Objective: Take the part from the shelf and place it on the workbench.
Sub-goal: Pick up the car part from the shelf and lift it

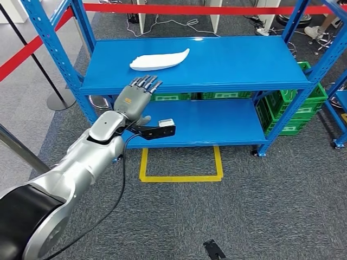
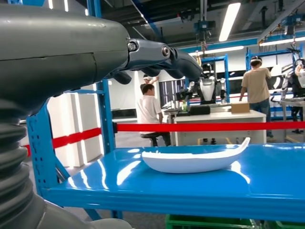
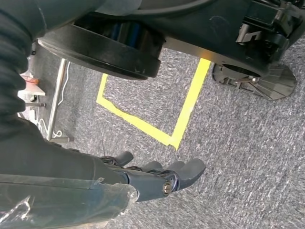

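Observation:
A long white curved part (image 1: 159,59) lies on the top board of the blue shelf (image 1: 229,73), toward its left side. My left hand (image 1: 137,97) is raised in front of the shelf's front edge, just short of the part, fingers stretched out and holding nothing. In the left wrist view the white part (image 2: 196,160) rests on the blue board ahead of my fingers (image 2: 169,55). My right hand (image 3: 158,179) hangs over grey carpet, fingers extended and empty.
Green crates (image 1: 304,105) sit under and to the right of the shelf. A yellow tape square (image 1: 180,176) marks the carpet before the shelf. Red barrier tape (image 1: 204,8) runs behind it, with a post base (image 1: 59,100) at left. People (image 2: 257,86) stand far beyond.

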{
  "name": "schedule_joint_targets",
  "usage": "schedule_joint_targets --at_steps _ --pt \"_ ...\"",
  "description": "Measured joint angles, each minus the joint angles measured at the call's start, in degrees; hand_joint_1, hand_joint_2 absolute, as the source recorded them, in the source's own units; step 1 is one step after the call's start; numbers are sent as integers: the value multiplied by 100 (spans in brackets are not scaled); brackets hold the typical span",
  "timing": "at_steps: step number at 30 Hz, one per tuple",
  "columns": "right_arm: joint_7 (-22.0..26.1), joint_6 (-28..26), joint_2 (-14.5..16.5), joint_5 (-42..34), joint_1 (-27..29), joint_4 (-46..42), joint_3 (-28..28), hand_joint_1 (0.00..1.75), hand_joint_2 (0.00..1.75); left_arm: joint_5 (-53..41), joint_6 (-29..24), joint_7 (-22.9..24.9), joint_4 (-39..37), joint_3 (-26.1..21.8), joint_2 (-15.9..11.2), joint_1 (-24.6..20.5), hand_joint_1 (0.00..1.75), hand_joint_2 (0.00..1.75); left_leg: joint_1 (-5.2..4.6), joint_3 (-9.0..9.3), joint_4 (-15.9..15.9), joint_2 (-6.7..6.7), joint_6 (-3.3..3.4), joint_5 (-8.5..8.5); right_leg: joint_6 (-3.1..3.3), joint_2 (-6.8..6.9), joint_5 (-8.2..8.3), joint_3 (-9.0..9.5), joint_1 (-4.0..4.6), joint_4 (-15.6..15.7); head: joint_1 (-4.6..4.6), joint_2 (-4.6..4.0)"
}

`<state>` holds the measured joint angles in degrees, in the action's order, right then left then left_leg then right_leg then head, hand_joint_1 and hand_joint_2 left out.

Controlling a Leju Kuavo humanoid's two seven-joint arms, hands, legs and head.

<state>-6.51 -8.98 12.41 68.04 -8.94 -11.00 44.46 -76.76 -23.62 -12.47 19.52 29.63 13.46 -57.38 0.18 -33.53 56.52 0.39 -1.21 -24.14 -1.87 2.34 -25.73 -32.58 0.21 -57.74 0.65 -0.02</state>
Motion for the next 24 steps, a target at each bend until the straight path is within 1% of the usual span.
schedule_joint_targets --at_steps 5,9,13,18,22,24 --pt "-8 -1 0 8 0 1 0 0 175 -127 -51 160 -16 50 56 21 0 175 0 0 0 -1 1 0 -1 3 0 1 -1 1 0 0" --pt "-9 -14 0 10 -2 1 2 0 175 -431 -237 442 -29 285 156 61 0 175 -2 -1 0 -1 1 0 -1 4 1 1 -1 1 1 0" --pt "-8 -52 0 8 6 1 9 0 175 -538 -499 660 -31 494 250 78 0 175 -2 -3 0 -1 1 0 -3 3 2 -1 -3 1 0 0" --pt "5 -85 0 -4 41 1 72 0 175 -383 -669 723 -31 574 299 60 0 175 -1 -2 0 -1 1 1 -3 2 2 -2 -3 1 1 0" --pt "21 -110 0 -4 74 1 118 0 175 -136 -603 641 -29 560 328 41 0 175 -1 -2 0 -1 2 1 -3 2 2 -2 -3 1 0 0" --pt "28 -125 0 -4 78 1 126 0 175 -99 -583 700 -28 549 339 40 0 175 -1 -2 0 -1 2 1 -3 2 2 -2 -3 1 1 0"
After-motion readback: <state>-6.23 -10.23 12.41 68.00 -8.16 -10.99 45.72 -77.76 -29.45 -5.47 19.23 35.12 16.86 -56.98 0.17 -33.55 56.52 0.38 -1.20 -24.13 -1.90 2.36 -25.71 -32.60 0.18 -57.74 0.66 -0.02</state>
